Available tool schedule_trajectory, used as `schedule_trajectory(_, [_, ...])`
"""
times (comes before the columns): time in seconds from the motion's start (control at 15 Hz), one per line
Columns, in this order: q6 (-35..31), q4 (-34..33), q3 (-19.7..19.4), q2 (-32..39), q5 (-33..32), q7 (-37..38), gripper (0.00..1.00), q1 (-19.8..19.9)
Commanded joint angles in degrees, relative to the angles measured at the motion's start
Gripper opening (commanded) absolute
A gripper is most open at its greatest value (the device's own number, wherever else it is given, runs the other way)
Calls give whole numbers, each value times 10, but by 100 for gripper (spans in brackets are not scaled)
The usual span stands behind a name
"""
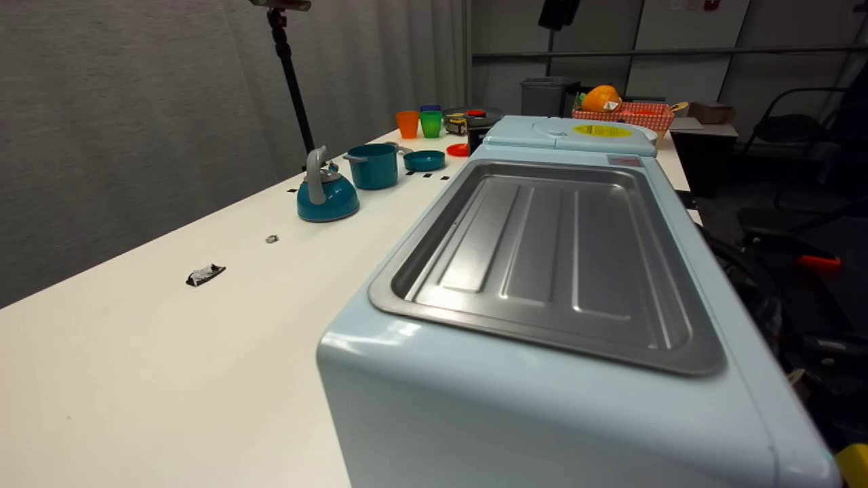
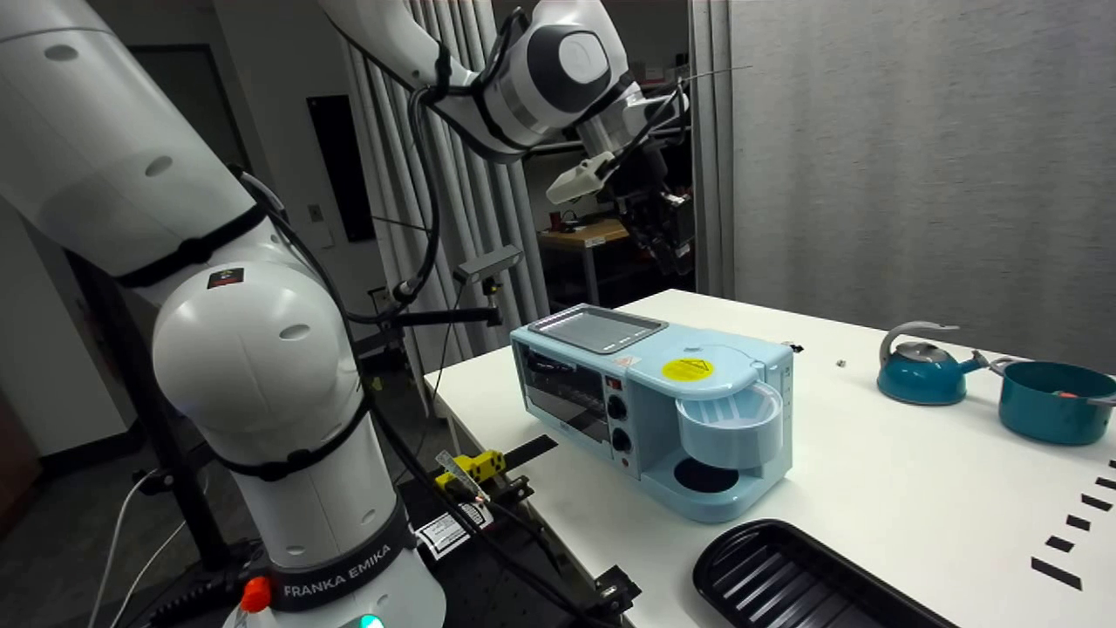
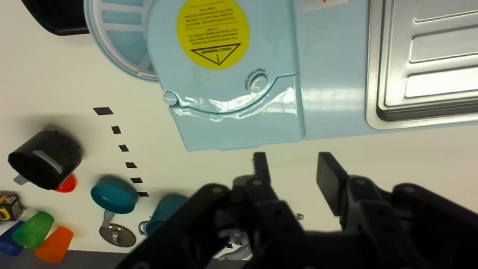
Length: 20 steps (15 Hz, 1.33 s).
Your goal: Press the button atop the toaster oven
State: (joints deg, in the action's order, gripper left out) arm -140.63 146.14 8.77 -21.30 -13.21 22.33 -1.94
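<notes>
The toaster oven (image 1: 542, 420) is a pale blue box with a recessed ribbed grey metal tray (image 1: 542, 251) on top. It also shows in an exterior view (image 2: 758, 349) and in the wrist view (image 3: 332, 67). A small round pale blue button (image 3: 258, 83) with lettering round it sits on its lid, beside a yellow sticker (image 3: 213, 33). My gripper (image 3: 293, 164) is open and empty. Its fingertips appear past the oven's edge in the wrist view, over the white table. In an exterior view my gripper (image 2: 658, 231) hangs high above the oven, apart from it.
A teal kettle (image 2: 924, 375) and a teal pot (image 2: 1055, 406) stand beyond the oven. A black ribbed pan (image 2: 811, 584) lies near its coffee-maker end. A teal dish (image 3: 114, 194), a black pot (image 3: 44, 158) and coloured cups (image 3: 54, 244) stand further along the white table.
</notes>
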Motion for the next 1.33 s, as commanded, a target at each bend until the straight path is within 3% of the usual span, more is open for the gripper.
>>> schedule_trajectory(0.0, [-5,18,9,-25,-8,-19,70,8])
schedule_trajectory(0.27, [-5,24,11,-33,-9,-27,99,8])
schedule_trajectory(1.27, [1,24,17,-31,5,-28,100,6])
